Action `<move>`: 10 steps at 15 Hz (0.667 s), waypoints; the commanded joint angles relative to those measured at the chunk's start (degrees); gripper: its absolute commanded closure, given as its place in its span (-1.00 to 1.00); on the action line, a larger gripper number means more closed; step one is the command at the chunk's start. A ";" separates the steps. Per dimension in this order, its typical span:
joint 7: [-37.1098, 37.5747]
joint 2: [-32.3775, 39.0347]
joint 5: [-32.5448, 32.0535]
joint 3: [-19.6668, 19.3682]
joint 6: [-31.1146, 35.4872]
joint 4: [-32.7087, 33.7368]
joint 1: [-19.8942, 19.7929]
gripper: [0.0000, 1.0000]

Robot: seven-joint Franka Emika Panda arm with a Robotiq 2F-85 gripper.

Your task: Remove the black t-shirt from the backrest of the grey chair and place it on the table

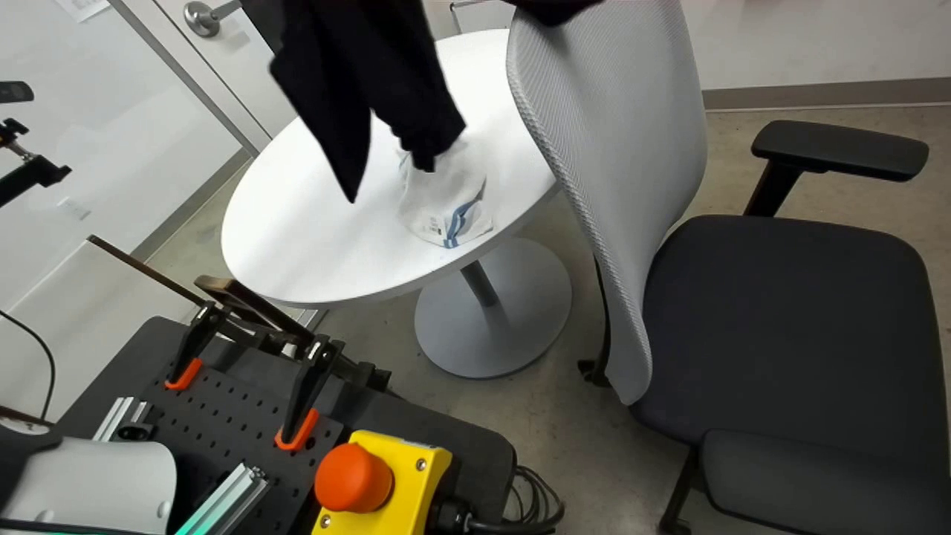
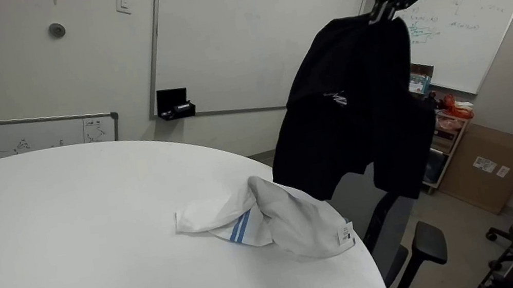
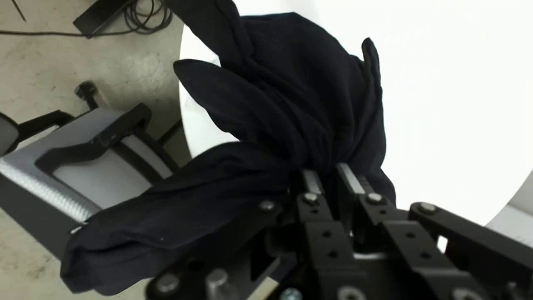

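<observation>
The black t-shirt (image 2: 339,109) hangs in folds from my gripper (image 2: 381,13) in an exterior view. The gripper is shut on its upper edge. In the wrist view the fingers (image 3: 327,175) pinch bunched black cloth (image 3: 291,83). In an exterior view the shirt's lower parts (image 1: 371,67) hang over the white round table (image 1: 297,238), and a black piece shows at the top of the grey chair's backrest (image 1: 617,111). I cannot tell whether cloth touches the backrest. The gripper is out of that view. The table also shows in the wrist view (image 3: 437,104).
A white cloth with blue stripes (image 2: 295,221) lies crumpled near the table edge; it also shows in an exterior view (image 1: 446,223). The chair's black armrest (image 1: 839,148) sticks out beside the seat. A yellow emergency-stop box (image 1: 401,475) sits on the robot's black stand.
</observation>
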 commanded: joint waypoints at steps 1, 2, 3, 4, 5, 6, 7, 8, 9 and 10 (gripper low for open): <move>-4.21 -9.87 4.28 1.92 -9.31 -5.66 1.98 0.93; -4.19 -11.63 4.26 2.75 -11.56 -6.94 2.69 0.93; -4.43 -12.94 4.35 3.50 -13.70 -7.95 3.32 0.93; -4.73 -13.89 4.33 4.41 -15.77 -9.01 4.13 0.93; -5.58 -14.10 4.35 5.10 -18.70 -9.45 4.93 0.93; -6.52 -14.27 4.24 6.02 -19.53 -10.43 5.78 0.93; -6.75 -14.23 3.89 7.05 -19.69 -11.35 6.49 0.93; -6.98 -14.06 3.64 8.02 -18.74 -12.44 7.14 0.93; -7.07 -13.66 3.58 8.94 -17.48 -13.58 7.79 0.93; -7.18 -13.32 3.38 9.78 -16.09 -14.67 8.31 0.93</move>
